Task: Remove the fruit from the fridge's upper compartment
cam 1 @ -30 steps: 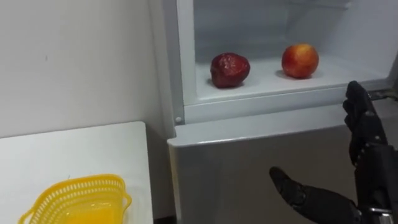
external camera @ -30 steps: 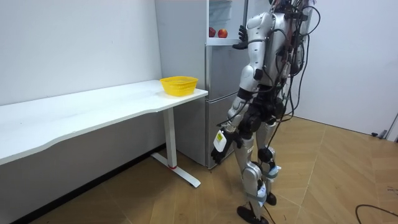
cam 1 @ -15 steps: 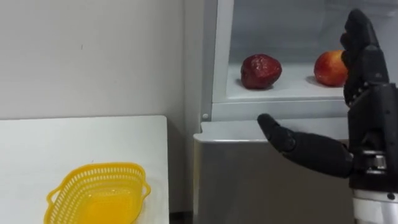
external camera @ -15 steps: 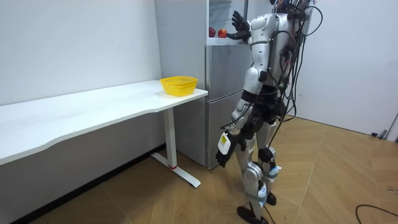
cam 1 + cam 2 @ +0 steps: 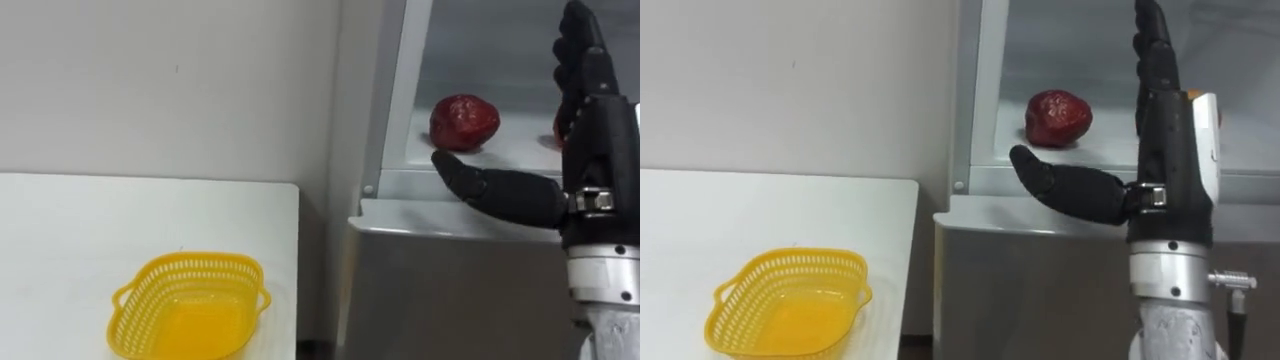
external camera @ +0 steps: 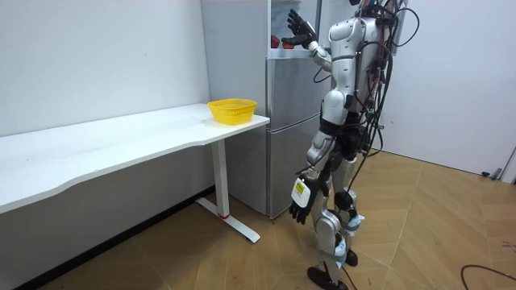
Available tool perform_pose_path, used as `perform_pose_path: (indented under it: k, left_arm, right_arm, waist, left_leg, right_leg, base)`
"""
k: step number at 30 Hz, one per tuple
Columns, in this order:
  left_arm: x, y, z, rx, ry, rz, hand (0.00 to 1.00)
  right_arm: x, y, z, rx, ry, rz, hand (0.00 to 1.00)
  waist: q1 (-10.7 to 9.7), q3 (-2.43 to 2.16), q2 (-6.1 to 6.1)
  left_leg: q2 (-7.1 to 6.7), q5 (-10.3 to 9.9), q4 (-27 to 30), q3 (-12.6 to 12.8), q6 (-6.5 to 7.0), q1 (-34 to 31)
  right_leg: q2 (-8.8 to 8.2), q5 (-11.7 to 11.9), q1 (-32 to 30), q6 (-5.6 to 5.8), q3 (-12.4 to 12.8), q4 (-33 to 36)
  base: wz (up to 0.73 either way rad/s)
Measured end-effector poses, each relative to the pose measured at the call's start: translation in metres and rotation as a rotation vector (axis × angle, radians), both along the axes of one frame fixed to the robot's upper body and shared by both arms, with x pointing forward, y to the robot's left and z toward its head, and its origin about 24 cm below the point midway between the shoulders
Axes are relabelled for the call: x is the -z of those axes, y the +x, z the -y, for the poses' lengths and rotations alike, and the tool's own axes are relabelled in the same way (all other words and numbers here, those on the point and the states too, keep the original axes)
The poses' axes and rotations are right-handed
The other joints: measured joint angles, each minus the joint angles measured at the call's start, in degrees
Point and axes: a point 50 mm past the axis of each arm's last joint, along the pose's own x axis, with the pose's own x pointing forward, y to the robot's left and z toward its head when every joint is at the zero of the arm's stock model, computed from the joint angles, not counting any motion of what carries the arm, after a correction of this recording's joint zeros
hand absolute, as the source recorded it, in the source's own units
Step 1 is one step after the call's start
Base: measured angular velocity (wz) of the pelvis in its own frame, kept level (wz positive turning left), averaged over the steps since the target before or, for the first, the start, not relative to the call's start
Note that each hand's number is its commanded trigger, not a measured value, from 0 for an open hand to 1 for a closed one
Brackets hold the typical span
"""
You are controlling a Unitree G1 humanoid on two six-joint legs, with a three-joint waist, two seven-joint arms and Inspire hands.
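Your robot stood before the grey fridge [image 5: 450,290], facing its open upper compartment. The right hand [image 5: 592,135] was raised upright in front of the shelf, fingers straight and together, thumb spread towards the dark red, rounded fruit [image 5: 463,121], which lay on the white shelf, untouched. The left hand [image 6: 300,211] hung beside the thigh. A yellow plastic mesh basket [image 5: 150,278] sat on the white table [image 5: 80,220].

The right hand [image 5: 1162,150] has black fingers [image 5: 1152,50] above a silver metal wrist.
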Motion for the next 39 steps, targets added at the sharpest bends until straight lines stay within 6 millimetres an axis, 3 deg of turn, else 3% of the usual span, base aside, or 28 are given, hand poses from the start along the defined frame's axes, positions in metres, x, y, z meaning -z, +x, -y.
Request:
perform_pose_path:
  k: [4,7,14,18,24,33,39]
  left_arm:
    - [0.0,0.003,0.001,0.017,-0.001,0.002,0.0]
    - [0.0,0.003,0.002,0.022,-0.003,0.002,0.0]
    - [0.0,0.002,0.001,0.007,0.006,-0.002,0.0]
    - [0.0,0.001,-0.001,-0.004,0.009,-0.005,0.0]
    - [-0.004,0.003,-0.005,-0.027,-0.002,0.019,0.0]
    - [-0.006,0.006,-0.008,-0.022,0.002,0.04,0.0]
    - [-0.007,0.004,-0.009,-0.027,0.003,0.022,0.0]
  right_arm:
    - [-0.002,0.005,0.001,-0.001,0.01,-0.001,0.0]
    - [0.007,0.019,0.009,0.03,0.003,-0.073,0.0]
    - [0.019,0.028,0.021,0.07,0.005,-0.159,0.0]
    - [0.012,0.034,0.026,0.091,-0.005,-0.148,0.0]
    - [0.001,0.04,0.037,0.123,0.031,-0.129,0.0]
    - [0.013,0.048,0.045,0.104,0.061,-0.23,0.0]
    - [0.015,0.052,0.047,0.07,0.086,-0.259,0.0]
  waist:
    - [0.44,0.01,0.0]
    - [0.64,0.03,-0.32]
    - [0.81,0.04,-0.91]
    - [1.1,0.13,-1.38]
    - [1.63,-0.35,-2.13]
    - [1.82,0.05,-1.73]
    - [1.78,-0.07,-1.7]
  left_leg:
    - [0.06,0.07,0.02,-0.53,-0.12,0.02]
    - [-0.05,0.19,0.01,-1.22,-0.28,0.0]
    - [-0.36,0.31,0.18,-2.71,-0.37,0.01]
    - [-0.71,0.31,0.91,-3.57,-0.36,-0.35]
    - [-0.71,0.31,1.15,-3.57,-0.36,-0.21]
    - [-0.7,0.31,1.52,-3.67,-0.36,-0.2]
    - [-0.72,0.31,1.69,-3.9,-0.36,-0.86]
  right_leg:
    - [-0.08,0.01,0.27,-0.01,-1.14,0.0]
    - [-0.19,0.0,0.39,-0.01,-1.54,0.03]
    - [-0.54,-0.01,0.86,-0.02,-2.7,-0.01]
    - [-0.81,-0.01,1.03,-0.01,-3.22,-0.72]
    - [-0.84,-0.01,1.36,-0.01,-3.29,-0.68]
    - [-1.01,0.0,2.12,-0.03,-4.04,-0.55]
    - [-1.16,0.0,1.62,-0.03,-4.19,-0.57]
  base:
    - [0.08]
    - [0.08]
    - [0.08]
    - [0.06]
    - [0.01]
    - [0.03]
    - [0.0]
